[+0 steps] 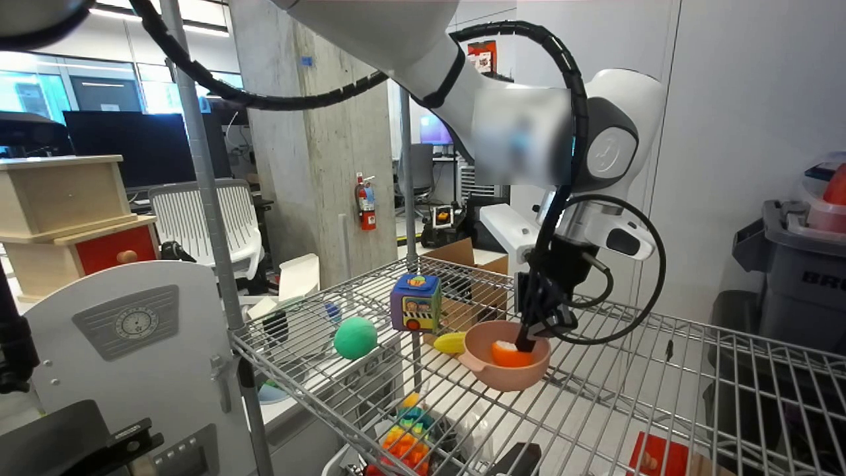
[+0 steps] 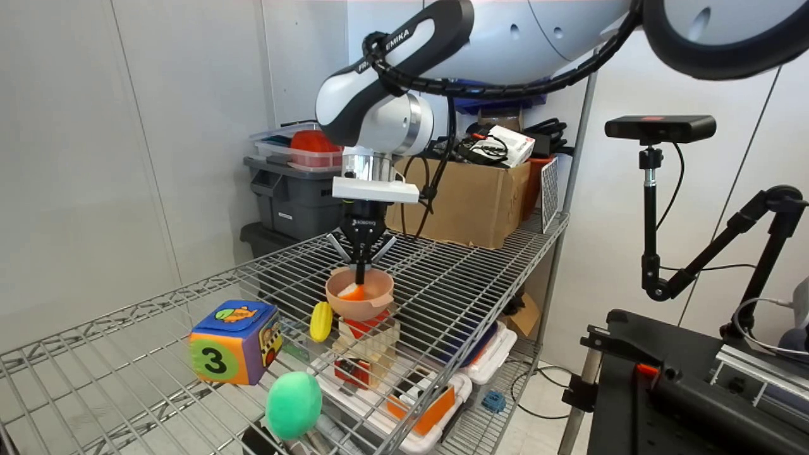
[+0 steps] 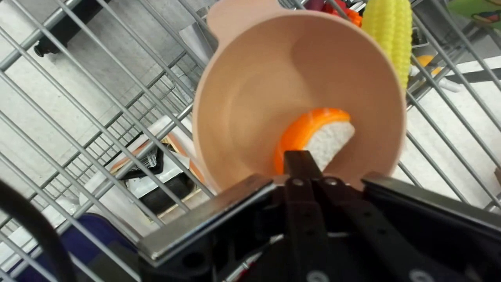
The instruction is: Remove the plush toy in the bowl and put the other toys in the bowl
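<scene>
"Plush toy (image 3: 311,135): where does it lie?"

"Inside the bowl (image 1: 505,381), away from the middle of its floor in the wrist view. It is shaped like a fruit slice, orange along the curved back, white on the flat face."

"And the gripper (image 2: 359,276)?"

"It points down into the bowl, its two fingers drawn close together, their tips right over part of the slice. Whether any of it is pinched between them, I cannot tell."

"Is the bowl upright?"

"Yes, open side up on the wire shelf (image 1: 307,391), a tab sticking out from the rim."

"What about the other toys?"

"Both are outside the bowl. The yellow toy (image 2: 321,321), ribbed like a corn cob, is just beside it, to the left in both exterior views. I can't say whether the two touch."

"And the green ball (image 1: 355,338)?"

"On the shelf too, well apart from the bowl, farther to the left in both exterior views."

"What stands near the ball?"

"A colourful cube (image 2: 235,342), left of the bowl. In an exterior view one face shows a 3 on a green round."
</scene>
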Controlling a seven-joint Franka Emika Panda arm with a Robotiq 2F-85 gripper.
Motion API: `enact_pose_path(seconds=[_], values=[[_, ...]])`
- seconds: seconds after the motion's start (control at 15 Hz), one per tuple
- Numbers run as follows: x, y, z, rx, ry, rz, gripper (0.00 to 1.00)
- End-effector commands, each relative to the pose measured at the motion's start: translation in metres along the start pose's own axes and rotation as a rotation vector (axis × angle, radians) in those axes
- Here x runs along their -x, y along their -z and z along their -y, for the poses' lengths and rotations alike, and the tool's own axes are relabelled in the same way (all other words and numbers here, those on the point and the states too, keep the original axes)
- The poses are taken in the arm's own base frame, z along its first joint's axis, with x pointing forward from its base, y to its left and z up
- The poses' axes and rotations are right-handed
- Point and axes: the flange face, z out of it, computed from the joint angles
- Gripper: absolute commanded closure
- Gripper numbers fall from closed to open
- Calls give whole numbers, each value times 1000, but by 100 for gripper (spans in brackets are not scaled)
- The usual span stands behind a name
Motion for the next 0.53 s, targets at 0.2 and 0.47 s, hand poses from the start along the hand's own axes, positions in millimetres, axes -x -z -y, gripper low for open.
enact_pose_path(seconds=[0.2,0.47], values=[[5,8,0,28,-5,17,66],[6,4,1,35,-6,21,38]])
